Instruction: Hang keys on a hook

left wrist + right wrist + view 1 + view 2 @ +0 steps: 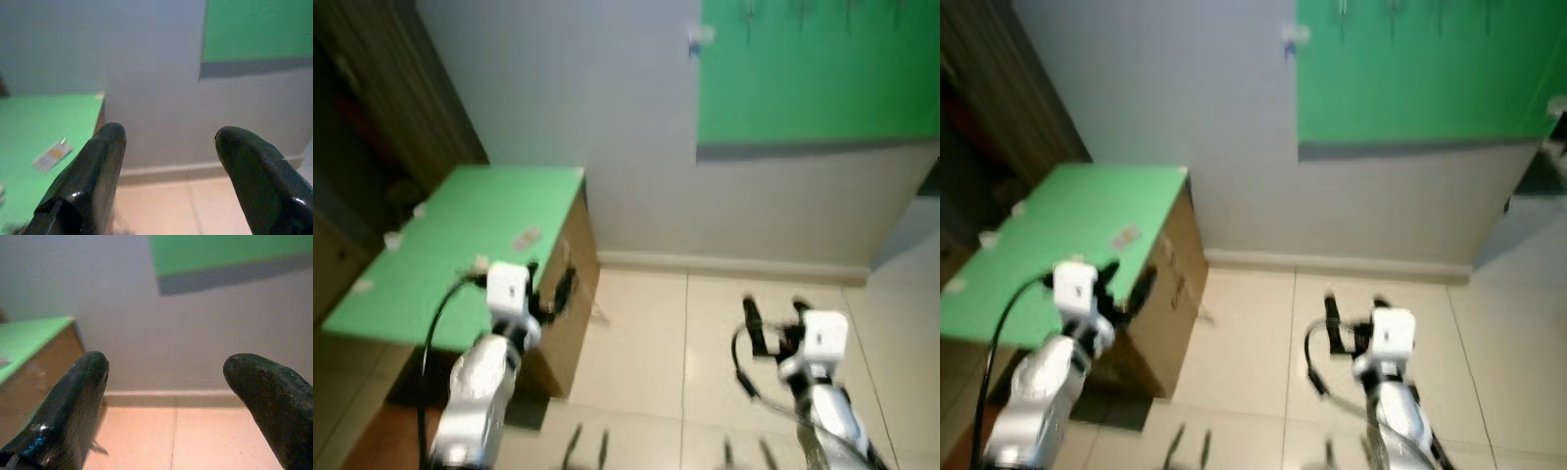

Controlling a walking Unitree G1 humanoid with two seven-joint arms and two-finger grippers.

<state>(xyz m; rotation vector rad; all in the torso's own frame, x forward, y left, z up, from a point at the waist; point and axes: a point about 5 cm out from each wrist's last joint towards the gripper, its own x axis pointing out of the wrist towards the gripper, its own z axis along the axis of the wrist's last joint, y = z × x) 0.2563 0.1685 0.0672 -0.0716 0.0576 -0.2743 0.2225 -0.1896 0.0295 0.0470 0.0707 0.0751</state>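
— What did you see from where you stood, left to right?

— A green-topped bench point(431, 264) with small items on it; one pale tag-like piece point(51, 155), possibly the keys, though too blurred to be sure. The left claw point(548, 279) hovered at the bench's near corner, its fingers point(93, 176) spread apart and empty. The right claw point(773, 318) hung over the tiled floor point(656, 333), also parted, gripping nothing.

— And the hooks?

— High on the green wall panel point(813, 78), a row of small hooks point(798, 12), well apart from both claws.

— What worried you?

— Nothing was picked up yet. The view was smeared, so I judged a reach could miss so small a thing or knock it off the bench edge.
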